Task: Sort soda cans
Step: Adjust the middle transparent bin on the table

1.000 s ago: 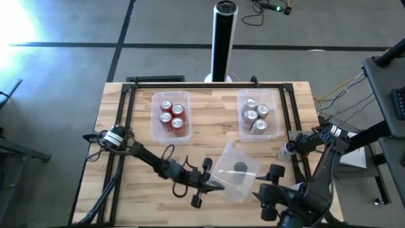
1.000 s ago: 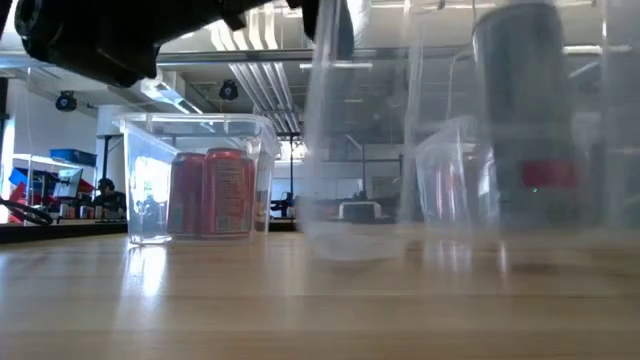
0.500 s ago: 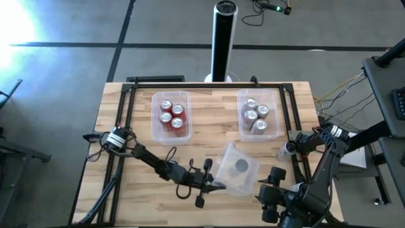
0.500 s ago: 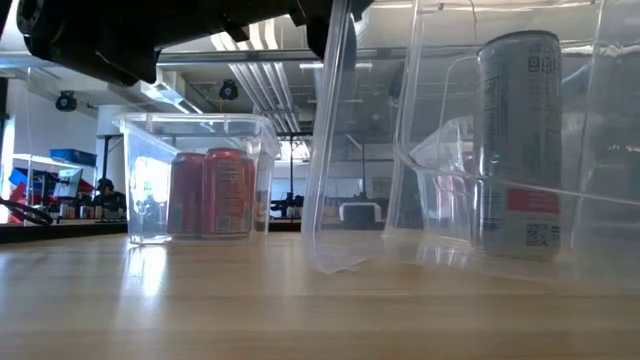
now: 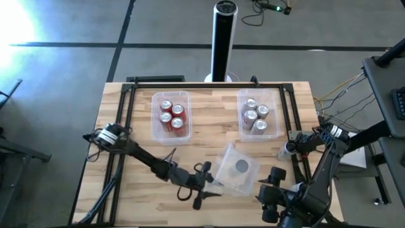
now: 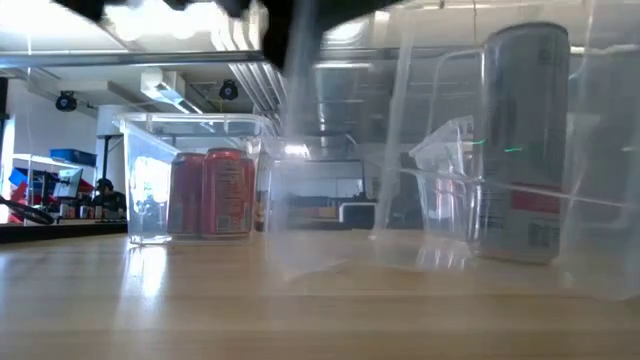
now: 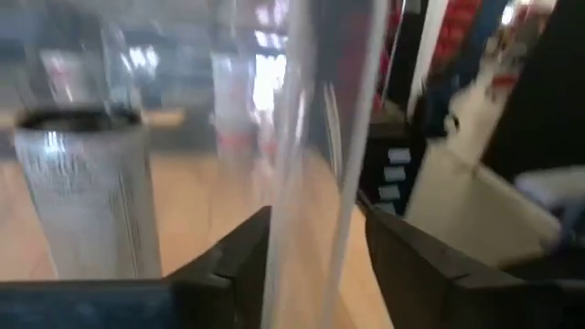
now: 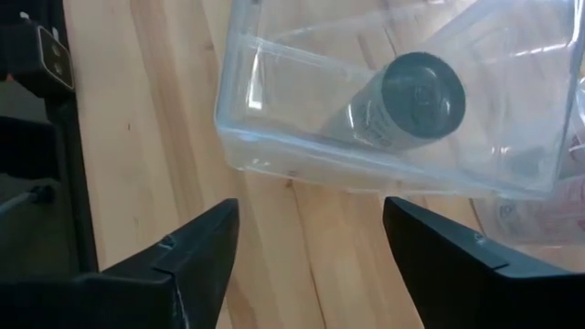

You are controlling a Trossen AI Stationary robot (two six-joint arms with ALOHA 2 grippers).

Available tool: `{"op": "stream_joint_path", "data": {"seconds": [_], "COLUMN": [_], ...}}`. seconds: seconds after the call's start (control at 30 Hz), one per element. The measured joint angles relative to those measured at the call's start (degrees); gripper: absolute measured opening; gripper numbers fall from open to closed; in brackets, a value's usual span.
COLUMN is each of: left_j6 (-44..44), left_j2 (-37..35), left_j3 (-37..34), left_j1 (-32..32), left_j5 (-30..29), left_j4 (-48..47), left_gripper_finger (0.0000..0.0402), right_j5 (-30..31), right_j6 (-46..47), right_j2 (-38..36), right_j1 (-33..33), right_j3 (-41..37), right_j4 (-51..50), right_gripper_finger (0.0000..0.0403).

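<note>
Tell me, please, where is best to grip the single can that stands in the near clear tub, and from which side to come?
Probably from straight above, closing on the upper body just under the rim. The can stands upright alone in the near tub, whose walls block a side approach. The left gripper sits at the tub's wall; the right gripper is open, nearby.

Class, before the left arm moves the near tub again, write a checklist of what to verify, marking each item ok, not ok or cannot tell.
1. Left gripper grips the near tub wall: not ok; the wall sits between its open fingers in the left wrist view.
2. Can upright inside the near tub: ok.
3. Near tub flat on the table: cannot tell.
4. Right gripper apart from the near tub: ok, open beside it.
5. Red cans in the left tub: ok.
6. Silver cans in the right tub: ok.
</note>
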Motion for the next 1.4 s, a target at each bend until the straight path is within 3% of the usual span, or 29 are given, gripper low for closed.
{"op": "stream_joint_path", "data": {"seconds": [0.13, 0.23, 0.3, 0.43, 0.53, 0.67, 0.77, 0.9, 1.0, 1.13, 1.23, 1.4], "left_j6": [-3.3, -5.2, -5.4, -5.5, -6.6, -10.8, -10.7, -8.6, -7.3, -6.6, -6.7, -7.8], "left_j2": [-6.5, -10.0, -11.3, -15.3, -18.7, -22.9, -23.9, -22.3, -17.0, -8.1, -2.2, 3.2], "left_j3": [0.0, -0.6, -1.4, -1.1, -1.2, -1.7, -3.1, -6.7, -9.1, -6.6, -1.2, 6.6], "left_j1": [-2.5, -4.8, -5.6, -5.9, -6.4, -6.7, -6.7, -4.8, -3.4, -3.3, -3.2, -3.2], "left_j5": [-0.8, -5.9, -7.5, -5.3, -6.7, -14.9, -18.2, -20.8, -21.3, -16.4, -12.9, -13.4], "left_j4": [-16.4, -28.3, -30.0, -28.1, -39.7, -54.3, -53.9, -41.6, -30.2, -16.7, -19.5, -27.2], "left_gripper_finger": [0.0182, 0.0189, 0.0190, 0.0190, 0.0190, 0.0190, 0.0190, 0.0190, 0.0190, 0.0190, 0.0190, 0.0190], "right_j5": [-1.5, -4.4, -4.7, -4.4, -3.6, -2.8, -2.7, -0.8, 1.1, 3.5, 2.1, 0.7], "right_j6": [0.2, 0.2, 0.6, -0.4, -0.3, -0.1, -0.7, -2.6, -3.5, -11.5, -20.7, -21.1], "right_j2": [0.0, -0.1, -0.1, -0.1, -0.1, -0.1, -0.1, -0.1, -0.1, -0.1, -0.1, -0.1], "right_j1": [0.1, 0.1, 0.1, -0.2, -0.3, 0.0, 0.0, -0.7, -2.1, -6.5, -8.7, -8.4], "right_j3": [-1.5, -3.7, -5.1, -7.5, -7.6, -7.6, -8.2, -9.9, -11.2, -11.6, -11.5, -11.6], "right_j4": [0.2, 2.2, 3.5, 7.1, 7.6, 7.7, 8.9, 10.7, 10.7, 16.3, 22.5, 21.4], "right_gripper_finger": [0.0275, 0.0280, 0.0284, 0.0290, 0.0295, 0.0304, 0.0313, 0.0324, 0.0327, 0.0321, 0.0314, 0.0305]}}
